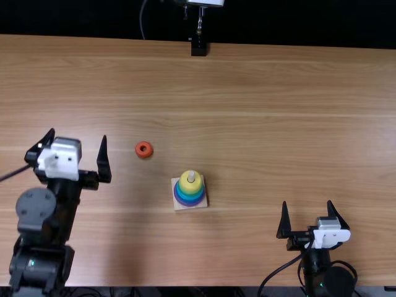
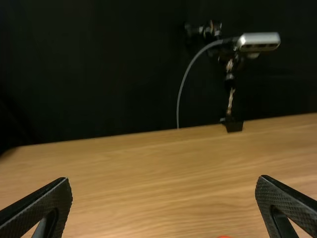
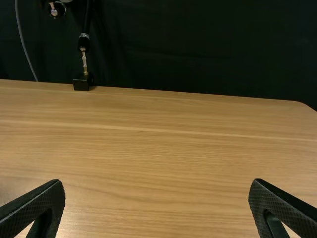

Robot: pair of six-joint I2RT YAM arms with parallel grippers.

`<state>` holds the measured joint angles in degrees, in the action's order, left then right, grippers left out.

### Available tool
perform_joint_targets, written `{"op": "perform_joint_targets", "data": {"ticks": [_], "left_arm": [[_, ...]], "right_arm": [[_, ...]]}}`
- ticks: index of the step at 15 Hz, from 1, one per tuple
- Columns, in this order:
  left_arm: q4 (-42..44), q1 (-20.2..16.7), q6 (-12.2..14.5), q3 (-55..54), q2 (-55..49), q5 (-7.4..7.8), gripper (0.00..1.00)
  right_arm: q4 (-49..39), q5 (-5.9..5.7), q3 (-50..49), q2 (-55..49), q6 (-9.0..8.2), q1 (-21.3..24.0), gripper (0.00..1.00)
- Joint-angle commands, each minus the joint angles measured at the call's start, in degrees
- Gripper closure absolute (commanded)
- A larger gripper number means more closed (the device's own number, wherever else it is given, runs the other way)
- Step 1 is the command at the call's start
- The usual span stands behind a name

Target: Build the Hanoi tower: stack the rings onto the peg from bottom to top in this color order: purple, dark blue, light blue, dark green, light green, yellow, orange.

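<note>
orange ring (image 1: 143,154) sits off the peg (image 1: 191,176), right of the spread jaws of the left gripper (image 1: 78,134); yellow ring (image 1: 185,184) is topmost, so likely last step. next: left grabs orange, centers, lowers. right gripper (image 1: 307,202) jaws apart too, well clear.

Enters the top view from the bottom edge with the black left arm (image 1: 46,235), left of the middle, leaning slightly rightward. Points the left gripper (image 1: 78,133) away from that edge, both fingers spread wide. Extends the right arm (image 1: 322,278) a shorter way into view, at lower right, with the right gripper (image 1: 307,202) also aimed away and standing open. Shows dark, textured finger pads well apart at the lower corners in both wrist views.
</note>
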<state>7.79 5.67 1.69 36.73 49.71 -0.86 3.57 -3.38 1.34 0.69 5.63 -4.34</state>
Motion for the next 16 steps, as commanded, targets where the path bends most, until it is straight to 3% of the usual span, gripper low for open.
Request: {"op": "perform_joint_targets", "data": {"ticks": [1,4,6,11,13,16], "left_arm": [[0.2,1.4,0.6,4.8,6.5,0.44,0.0],[-0.7,5.0,0.6,13.8,20.9,0.34,0.0],[-2.5,5.1,0.6,19.8,29.7,0.44,0.0],[-24.6,7.9,0.7,39.3,50.0,0.44,0.0],[-30.4,7.9,0.6,43.3,55.2,3.5,0.0],[-40.2,8.2,0.6,48.3,61.7,3.92,0.0]], "right_arm": [[-0.1,0.53,-0.5,-0.7,-0.04,0.8,0.0],[-0.1,0.53,-0.5,-0.7,-0.04,0.7,0.0],[-0.1,0.53,-0.5,-0.7,-0.04,0.7,0.0],[-0.1,0.53,-0.5,-0.7,-0.04,0.7,0.0],[-0.1,0.63,-0.5,-0.7,-0.04,0.7,0.0],[-0.1,0.53,-0.5,-0.7,-0.04,0.7,0.0]]}}
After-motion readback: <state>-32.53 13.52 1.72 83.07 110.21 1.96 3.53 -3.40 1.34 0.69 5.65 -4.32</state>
